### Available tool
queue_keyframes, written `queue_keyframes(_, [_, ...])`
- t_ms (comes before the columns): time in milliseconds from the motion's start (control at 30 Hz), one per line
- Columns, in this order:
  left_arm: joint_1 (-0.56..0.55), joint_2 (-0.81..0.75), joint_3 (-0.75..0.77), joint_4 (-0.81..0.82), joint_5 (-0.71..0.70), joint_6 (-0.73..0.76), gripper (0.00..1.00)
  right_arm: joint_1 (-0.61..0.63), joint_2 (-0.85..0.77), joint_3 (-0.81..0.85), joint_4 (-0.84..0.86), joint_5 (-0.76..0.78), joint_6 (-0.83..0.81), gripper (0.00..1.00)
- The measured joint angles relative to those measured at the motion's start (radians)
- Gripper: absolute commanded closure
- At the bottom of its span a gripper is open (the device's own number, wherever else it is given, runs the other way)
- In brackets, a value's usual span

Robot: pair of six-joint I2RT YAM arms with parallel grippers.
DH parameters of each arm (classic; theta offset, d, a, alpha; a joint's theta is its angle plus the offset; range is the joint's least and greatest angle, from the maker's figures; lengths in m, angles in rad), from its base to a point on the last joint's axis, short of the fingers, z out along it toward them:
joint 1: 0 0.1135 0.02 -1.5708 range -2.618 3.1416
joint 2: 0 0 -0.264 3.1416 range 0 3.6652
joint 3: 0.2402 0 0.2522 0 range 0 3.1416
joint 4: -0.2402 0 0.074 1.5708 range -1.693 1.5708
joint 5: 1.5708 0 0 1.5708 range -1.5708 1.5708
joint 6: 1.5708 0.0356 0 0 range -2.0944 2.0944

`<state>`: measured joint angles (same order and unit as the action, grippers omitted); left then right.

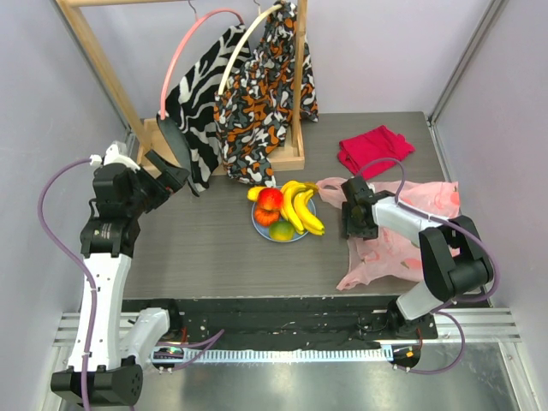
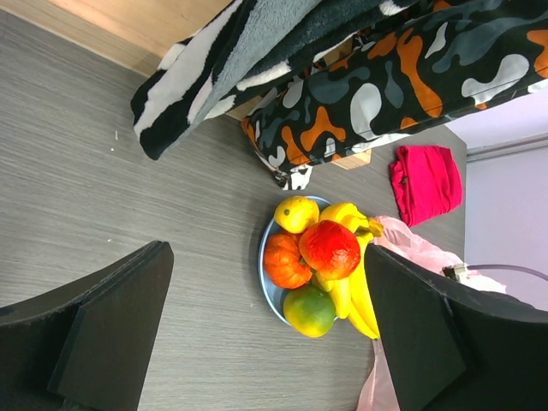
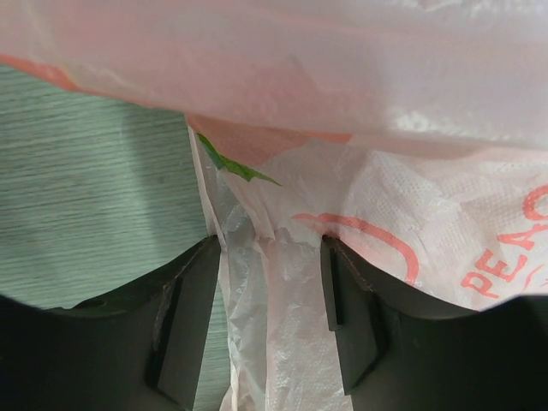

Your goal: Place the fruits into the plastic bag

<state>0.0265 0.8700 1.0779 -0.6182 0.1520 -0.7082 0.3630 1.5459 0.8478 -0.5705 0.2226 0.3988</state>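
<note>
The plastic bag may slip: only a thin left-edge fold sits inside the half-apart right gripper; left gripper gapes wide.

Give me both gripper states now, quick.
Left gripper: open, empty.
Right gripper: open, straddling a fold of the bag, not clamped.

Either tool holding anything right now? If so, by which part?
Nothing is held yet. The right tool straddles a fold at the bag's edge, jaws apart, not clamped. The left tool is open and empty.
</note>
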Motion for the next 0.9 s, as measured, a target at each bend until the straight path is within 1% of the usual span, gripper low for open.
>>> queue_keyframes(133, [0.000, -0.001, -0.004, -0.001, 0.000, 0.000, 0.00, -0.010, 0.011, 0.005, 0.016, -0.024, -0.001, 0.50])
queue_keyframes(333, [0.000, -0.005, -0.004, 0.000, 0.000, -0.001, 0.00, -0.020, 0.041, 0.030, 0.025, -0.048, -0.002, 0.57])
queue_keyframes(367, [0.000, -0.004, -0.004, 0.000, 0.000, -0.001, 0.00, -0.020, 0.047, 0.035, 0.025, -0.050, -0.002, 0.61])
queue_keyframes(467, [0.000, -0.004, -0.004, 0.000, 0.000, -0.001, 0.00, -0.020, 0.061, 0.048, 0.027, -0.056, -0.003, 0.66])
queue_keyframes(567, [0.000, 0.000, -0.004, 0.000, 0.000, -0.002, 0.00, -0.020, 0.065, 0.053, 0.033, -0.061, -0.001, 0.74])
queue_keyframes(600, [0.000, 0.002, -0.004, 0.000, 0.000, -0.002, 0.00, -0.021, 0.064, 0.053, 0.037, -0.063, 0.000, 0.78])
queue_keyframes(667, [0.000, 0.006, -0.004, 0.000, 0.000, -0.002, 0.00, -0.024, 0.064, 0.053, 0.045, -0.065, 0.001, 0.83])
queue_keyframes(700, [0.000, 0.008, -0.004, 0.000, 0.000, -0.002, 0.00, -0.032, 0.063, 0.053, 0.050, -0.067, 0.002, 0.90])
queue_keyframes(767, [0.000, 0.012, -0.004, 0.000, 0.000, -0.003, 0.00, -0.053, 0.061, 0.052, 0.056, -0.074, 0.001, 0.99])
queue_keyframes(900, [0.000, 0.016, -0.004, 0.002, 0.000, -0.003, 0.00, -0.133, 0.049, 0.050, 0.057, -0.096, 0.001, 0.99])
